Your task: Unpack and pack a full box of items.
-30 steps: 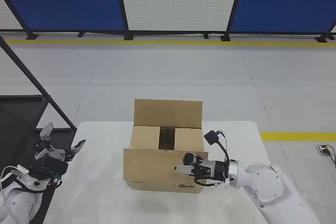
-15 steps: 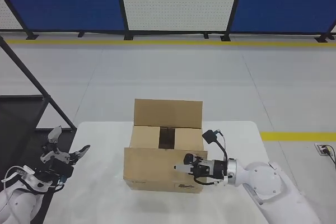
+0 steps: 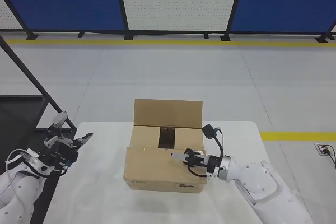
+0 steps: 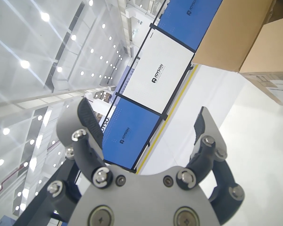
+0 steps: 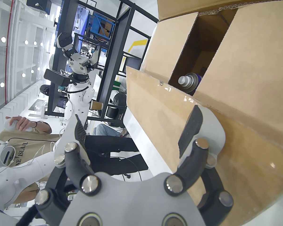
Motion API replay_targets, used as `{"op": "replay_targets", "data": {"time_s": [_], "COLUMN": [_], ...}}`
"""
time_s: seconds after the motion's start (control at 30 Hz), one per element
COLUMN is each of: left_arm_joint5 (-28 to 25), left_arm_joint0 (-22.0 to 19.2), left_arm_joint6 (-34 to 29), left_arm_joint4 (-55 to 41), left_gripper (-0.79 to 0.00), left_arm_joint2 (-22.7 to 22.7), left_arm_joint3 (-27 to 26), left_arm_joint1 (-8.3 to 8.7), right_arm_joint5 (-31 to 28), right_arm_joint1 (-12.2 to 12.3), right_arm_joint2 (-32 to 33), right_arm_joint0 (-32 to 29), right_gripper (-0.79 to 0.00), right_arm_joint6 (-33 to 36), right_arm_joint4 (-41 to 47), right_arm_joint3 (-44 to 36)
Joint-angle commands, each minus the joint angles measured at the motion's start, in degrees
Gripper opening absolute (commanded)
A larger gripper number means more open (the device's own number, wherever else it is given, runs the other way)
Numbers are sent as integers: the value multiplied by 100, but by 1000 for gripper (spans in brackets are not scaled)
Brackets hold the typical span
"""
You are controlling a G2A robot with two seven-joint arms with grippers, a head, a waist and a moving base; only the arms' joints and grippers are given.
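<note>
Box (image 3: 151, 168) is brown cardboard, partly open on top.

Logo lettering on the blue and white partition panels (image 4: 159, 74) — small printed label (image 4: 272, 83), illegible, on the cardboard box (image 4: 240, 24)

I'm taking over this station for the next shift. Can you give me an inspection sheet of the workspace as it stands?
Surface: white table, with the box at its middle.
Job's things: cardboard box, back flap upright, inner flaps down with a gap between them; a spray can stands inside, seen through the gap.
Clutter: nothing seen.
Grippers: left gripper open, held above the table's left edge; right gripper open, at the box's front flap.
Cables: thin cable arching over the right wrist; plug and cord on the floor to the right.
Surroundings: black rack on the left; blue and white panels and a yellow floor line behind.
</note>
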Motion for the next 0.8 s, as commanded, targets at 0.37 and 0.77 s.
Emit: {"op": "replay_targets", "data": {"time_s": [0.37, 0.77], "left_arm_joint5": [-306, -306], "left_arm_joint0": [-1921, -1921], "left_arm_joint6": [692, 692], "left_arm_joint4": [1323, 1323], "left_gripper": [0, 0], "left_arm_joint2": [1152, 1152], "left_arm_joint3": [1515, 1515], "left_arm_joint1": [-33, -33], "right_arm_joint5": [4, 95], "right_arm_joint1": [36, -95], "right_arm_joint2": [132, -29], "right_arm_joint0": [-225, 134], "right_gripper": [0, 0], "right_arm_joint6": [253, -111], "right_arm_joint4": [-160, -1], "right_arm_joint3": [-104, 238]}}
